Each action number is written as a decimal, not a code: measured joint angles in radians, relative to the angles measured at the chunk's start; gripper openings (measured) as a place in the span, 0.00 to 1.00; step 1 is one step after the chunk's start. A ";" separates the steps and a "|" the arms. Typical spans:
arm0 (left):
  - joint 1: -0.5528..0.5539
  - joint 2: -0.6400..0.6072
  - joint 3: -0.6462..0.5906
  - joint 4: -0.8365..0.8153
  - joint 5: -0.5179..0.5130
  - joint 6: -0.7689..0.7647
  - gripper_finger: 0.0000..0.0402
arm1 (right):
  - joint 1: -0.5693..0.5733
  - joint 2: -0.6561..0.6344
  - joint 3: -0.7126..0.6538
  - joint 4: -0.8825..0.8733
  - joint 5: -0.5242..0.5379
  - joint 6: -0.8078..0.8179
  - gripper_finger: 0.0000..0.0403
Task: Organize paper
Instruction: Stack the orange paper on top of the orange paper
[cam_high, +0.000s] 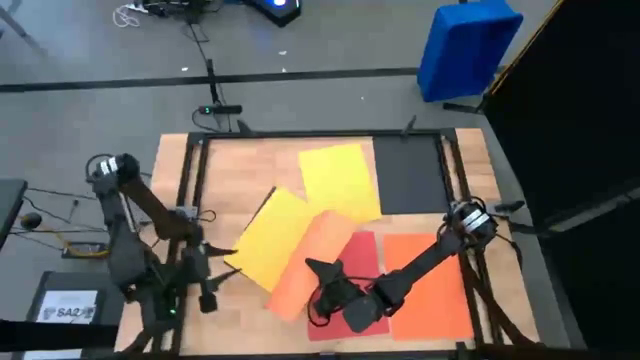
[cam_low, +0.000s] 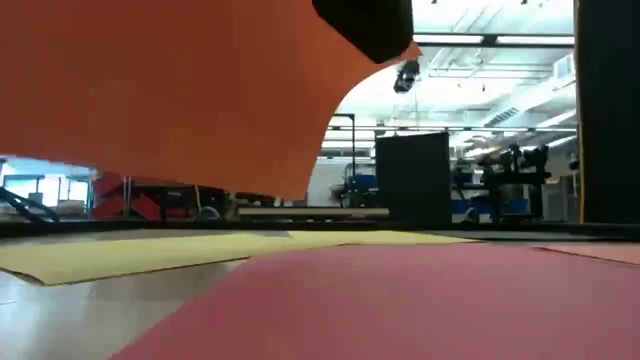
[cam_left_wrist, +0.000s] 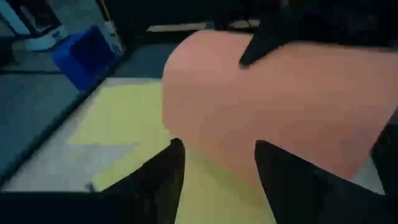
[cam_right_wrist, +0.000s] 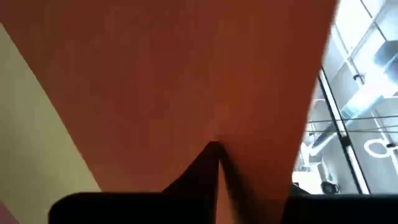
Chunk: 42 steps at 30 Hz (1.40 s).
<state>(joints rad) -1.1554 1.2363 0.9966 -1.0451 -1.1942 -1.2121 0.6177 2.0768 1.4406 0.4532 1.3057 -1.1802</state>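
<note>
Several sheets of paper lie across the bench. We keep the lifted orange sheet, mid-bench over the red one, clamped in the right gripper; left gripper waits released nearby.

Blue plastic bin on floor, well beyond right pincer; white-labelled dark box beside left pincer, off wooden worktop
</note>
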 joint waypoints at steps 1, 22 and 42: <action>-0.005 -0.008 -0.075 0.084 -0.020 0.010 0.44 | 0.002 -0.006 0.001 0.012 0.000 0.000 0.00; 0.240 0.229 -0.526 1.550 -0.098 0.920 0.45 | -0.013 -0.063 0.175 0.016 -0.015 -0.043 0.00; 0.252 0.236 -0.526 2.140 -0.203 1.447 0.44 | 0.011 -0.083 0.246 0.029 -0.014 -0.029 0.00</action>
<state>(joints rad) -0.9031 1.4725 0.4709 1.0949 -1.3975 0.2353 0.6286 1.9939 1.6867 0.4820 1.2914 -1.2092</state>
